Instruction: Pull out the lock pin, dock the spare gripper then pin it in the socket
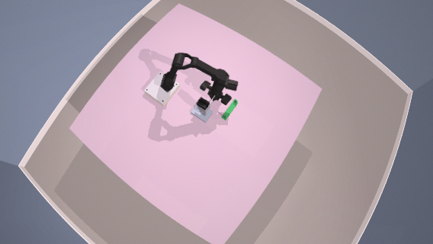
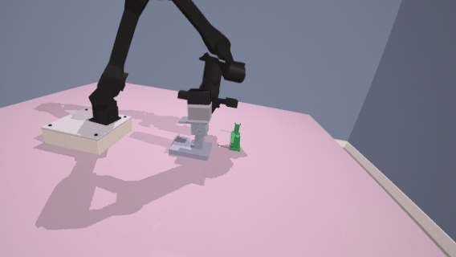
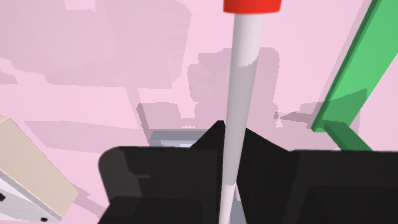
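Note:
My gripper is shut on the lock pin, a pale rod with a red head at the top of the wrist view. The pin's far end is out of view past the bottom edge. The spare gripper, a pale block with a black top, sits upright on the socket of the grey-blue mount. A round hole shows in the socket's side, with no pin seen in it. In the exterior view my fingertips are hidden behind the spare gripper.
A green stand is on the table just right of the mount in the top and exterior views. The arm's base plate is to the left of the mount. The arm arches between them.

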Tool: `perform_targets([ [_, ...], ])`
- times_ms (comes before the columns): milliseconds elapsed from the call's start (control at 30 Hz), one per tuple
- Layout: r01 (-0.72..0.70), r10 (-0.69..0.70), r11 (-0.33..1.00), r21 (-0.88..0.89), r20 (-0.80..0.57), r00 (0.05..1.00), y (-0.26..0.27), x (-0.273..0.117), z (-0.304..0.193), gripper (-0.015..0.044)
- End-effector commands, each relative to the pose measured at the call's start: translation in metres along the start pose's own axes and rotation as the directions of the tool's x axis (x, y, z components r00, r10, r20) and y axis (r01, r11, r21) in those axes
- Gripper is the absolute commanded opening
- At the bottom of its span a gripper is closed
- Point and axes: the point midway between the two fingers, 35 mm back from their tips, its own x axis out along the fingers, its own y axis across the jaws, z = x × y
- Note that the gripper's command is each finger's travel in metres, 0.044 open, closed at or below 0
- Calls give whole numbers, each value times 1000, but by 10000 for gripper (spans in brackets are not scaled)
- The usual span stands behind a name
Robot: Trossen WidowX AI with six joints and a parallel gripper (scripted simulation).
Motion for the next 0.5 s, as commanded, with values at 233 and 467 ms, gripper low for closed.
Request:
perform_targets([
  [233, 1, -1, 1000, -5, -4, 1000, -1, 2, -7, 0],
  [467, 0, 0, 1000, -6, -4, 1000, -1, 3, -11, 0],
])
